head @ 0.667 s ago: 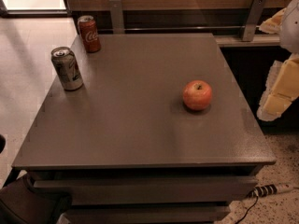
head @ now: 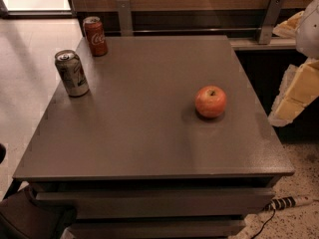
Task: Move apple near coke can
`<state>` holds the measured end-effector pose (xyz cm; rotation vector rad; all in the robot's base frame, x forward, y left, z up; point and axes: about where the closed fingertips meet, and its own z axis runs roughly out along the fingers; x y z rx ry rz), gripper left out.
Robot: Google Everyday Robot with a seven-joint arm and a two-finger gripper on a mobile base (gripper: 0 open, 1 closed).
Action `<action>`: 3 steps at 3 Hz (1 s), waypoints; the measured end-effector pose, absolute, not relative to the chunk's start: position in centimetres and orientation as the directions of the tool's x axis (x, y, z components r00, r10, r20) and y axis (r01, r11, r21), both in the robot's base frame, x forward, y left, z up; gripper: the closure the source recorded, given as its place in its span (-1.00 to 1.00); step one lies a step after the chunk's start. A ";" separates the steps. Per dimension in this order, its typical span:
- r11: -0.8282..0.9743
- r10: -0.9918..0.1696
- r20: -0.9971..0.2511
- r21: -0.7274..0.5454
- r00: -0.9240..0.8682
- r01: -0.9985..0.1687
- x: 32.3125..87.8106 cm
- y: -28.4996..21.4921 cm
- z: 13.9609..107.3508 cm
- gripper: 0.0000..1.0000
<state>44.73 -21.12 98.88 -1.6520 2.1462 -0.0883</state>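
The apple is round and red-orange and rests on the right half of the grey table. The coke can, red with white script, stands upright at the table's far left corner. My gripper shows as a white and yellowish shape at the right edge of the camera view. It is beyond the table's right side, to the right of the apple and apart from it. It holds nothing that I can see.
A silver-grey can stands upright near the table's left edge, in front of the coke can. A wooden wall with metal brackets runs behind the table. A power strip lies on the floor at the lower right.
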 end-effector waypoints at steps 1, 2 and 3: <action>0.329 -0.857 -0.486 -0.267 -0.168 -0.906 47.7 -22.0 94.3 -1.00; 0.374 -0.728 -0.675 -0.249 -0.116 -0.893 50.3 -21.7 89.6 -1.00; 0.417 -0.541 -0.839 -0.217 -0.049 -0.883 52.6 -19.2 87.4 -1.00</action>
